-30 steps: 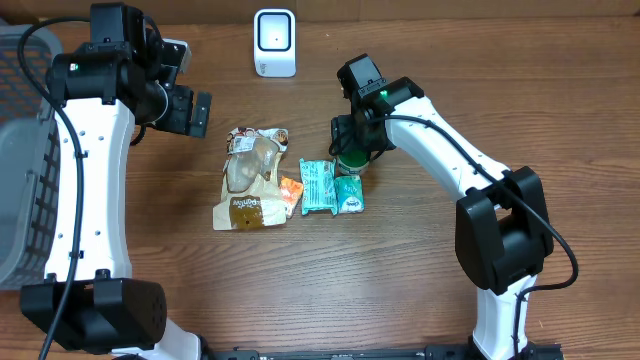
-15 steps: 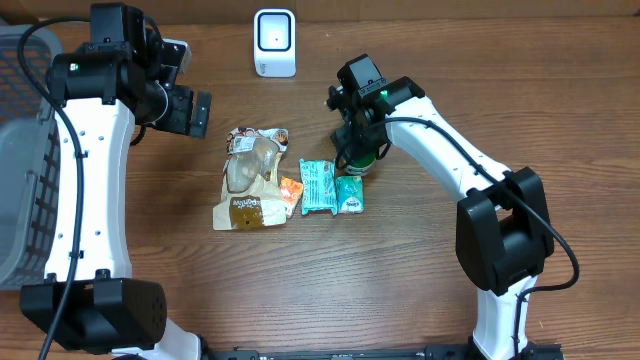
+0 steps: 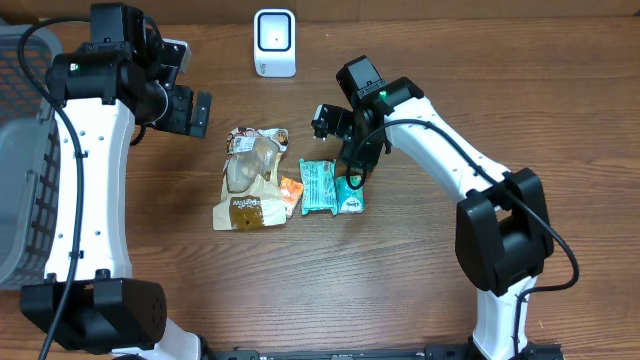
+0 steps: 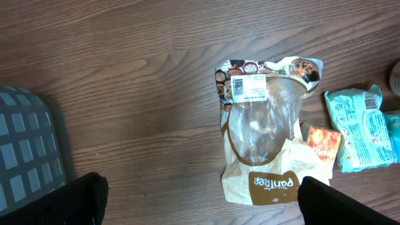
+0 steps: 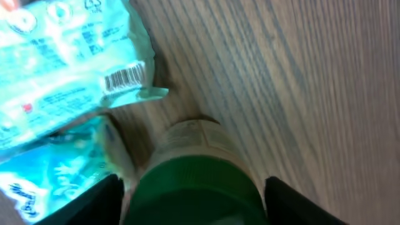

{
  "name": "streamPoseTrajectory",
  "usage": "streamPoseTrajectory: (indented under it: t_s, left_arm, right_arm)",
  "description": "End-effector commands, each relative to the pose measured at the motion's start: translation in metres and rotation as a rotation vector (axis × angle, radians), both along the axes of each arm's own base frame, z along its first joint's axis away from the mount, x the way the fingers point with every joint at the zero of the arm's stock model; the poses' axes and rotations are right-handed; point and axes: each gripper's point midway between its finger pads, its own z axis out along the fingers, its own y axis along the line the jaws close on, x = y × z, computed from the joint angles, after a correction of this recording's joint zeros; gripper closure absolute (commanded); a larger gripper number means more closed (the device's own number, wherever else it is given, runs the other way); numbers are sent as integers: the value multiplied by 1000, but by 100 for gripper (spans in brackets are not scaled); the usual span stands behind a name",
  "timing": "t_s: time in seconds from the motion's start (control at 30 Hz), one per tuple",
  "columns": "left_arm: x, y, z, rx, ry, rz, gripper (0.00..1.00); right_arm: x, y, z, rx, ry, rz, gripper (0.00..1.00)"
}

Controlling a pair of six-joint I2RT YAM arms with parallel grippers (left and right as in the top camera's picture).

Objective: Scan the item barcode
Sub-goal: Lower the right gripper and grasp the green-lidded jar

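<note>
Nearest me, a row of packets lay flat on the brown wooden table (image 3: 560, 120): a brown-and-clear plastic snack bag (image 3: 250, 180) with a white barcode label near its far end, a small orange sachet (image 3: 291, 190) touching its right edge, then a teal plastic packet (image 3: 318, 185) with a smaller teal packet (image 3: 351, 197) just beside it.

Right behind those teal packets was the pale bottle with a dark green cap (image 5: 190, 140), its base on the wood. The right gripper (image 5: 192, 203) was tilted over it with a finger on each side of the cap; from where I stood I couldn't tell whether they pressed it or only bracketed it.

Further back on the left, the left gripper (image 3: 190, 110) hung above bare wood with its fingers spread wide and nothing between them. A grey mesh basket (image 3: 20, 200) sat at the left edge.

Farthest off, the white box-shaped scanner (image 3: 274, 42) stood well apart from the bottle.
</note>
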Motion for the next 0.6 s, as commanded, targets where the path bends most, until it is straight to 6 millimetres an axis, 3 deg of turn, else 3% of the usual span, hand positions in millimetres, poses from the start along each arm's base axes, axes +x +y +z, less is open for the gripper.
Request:
streamPoseTrajectory:
  t_s: [0.0,0.07,0.27,0.57]
  left_arm:
    - [1,-2,1,-12,-3,-15,1]
    - [1,-2,1,-12,-3,-15,0]
    - [1,-2,1,-12,-3,-15,1]
    - [1,-2,1,-12,-3,-15,1]
  right_arm:
    - [10,7,9,67,-8,-139,11]
    - [19,11,20,119,-15,-268,0]
    - [30,11,42,180,-21,-426,0]
    - [14,-8,15,99,35,-438,0]
